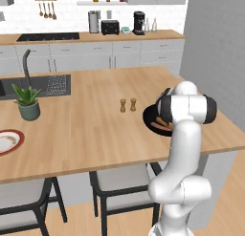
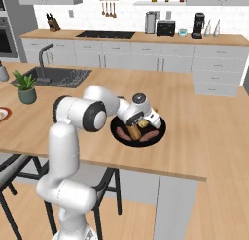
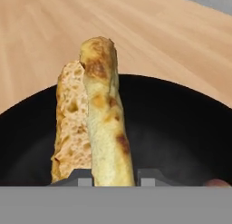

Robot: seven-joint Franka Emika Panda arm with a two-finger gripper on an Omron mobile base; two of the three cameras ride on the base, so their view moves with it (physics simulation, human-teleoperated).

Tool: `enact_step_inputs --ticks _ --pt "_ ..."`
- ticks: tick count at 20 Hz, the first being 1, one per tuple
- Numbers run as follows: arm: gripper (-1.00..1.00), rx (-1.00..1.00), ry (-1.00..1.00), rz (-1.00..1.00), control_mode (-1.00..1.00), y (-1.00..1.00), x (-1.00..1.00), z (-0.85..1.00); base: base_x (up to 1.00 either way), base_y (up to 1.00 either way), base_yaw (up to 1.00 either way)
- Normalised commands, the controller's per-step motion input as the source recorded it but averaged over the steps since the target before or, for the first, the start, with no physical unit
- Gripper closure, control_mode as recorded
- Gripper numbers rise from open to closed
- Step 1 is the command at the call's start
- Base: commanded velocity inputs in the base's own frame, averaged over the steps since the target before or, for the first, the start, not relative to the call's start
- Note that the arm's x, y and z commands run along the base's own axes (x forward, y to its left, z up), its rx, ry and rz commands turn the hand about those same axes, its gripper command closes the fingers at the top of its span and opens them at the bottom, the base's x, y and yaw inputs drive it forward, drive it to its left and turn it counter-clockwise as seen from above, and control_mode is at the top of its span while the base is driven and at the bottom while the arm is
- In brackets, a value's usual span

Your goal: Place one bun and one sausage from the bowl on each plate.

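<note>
1. The claw (image 3: 115, 177) is seen clenched on a bun (image 3: 105, 123) over the black bowl (image 3: 181, 128).
2. The bun's long axis runs straight out from the fingertips.
3. The red-rimmed plate (image 1: 8, 142) lies far left along the desk (image 1: 91, 120).

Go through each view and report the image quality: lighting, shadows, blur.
Left base view: even, flat light, soft rendering, only a faint shadow under the black bowl. Right base view: equally even; the gripper over the bowl reads soft, sausages blurry. Hand view: the bun fills the frame up close, its crust slightly soft, the bowl's interior uniformly dark with no glare.
</note>
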Motion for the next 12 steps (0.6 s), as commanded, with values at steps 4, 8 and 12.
enact_step_inputs --ticks 4,8,12 --pt "1.0 -0.01 0.02 0.0 -1.0 0.0 -0.65 0.68 0.0 0.0 0.0" --pt "1.0 -0.03 0.14 0.01 -1.0 0.11 -0.55 0.68 0.0 0.0 0.0" --pt "1.0 -0.05 0.19 0.04 -1.0 0.26 -0.45 0.6 0.0 0.0 0.0"
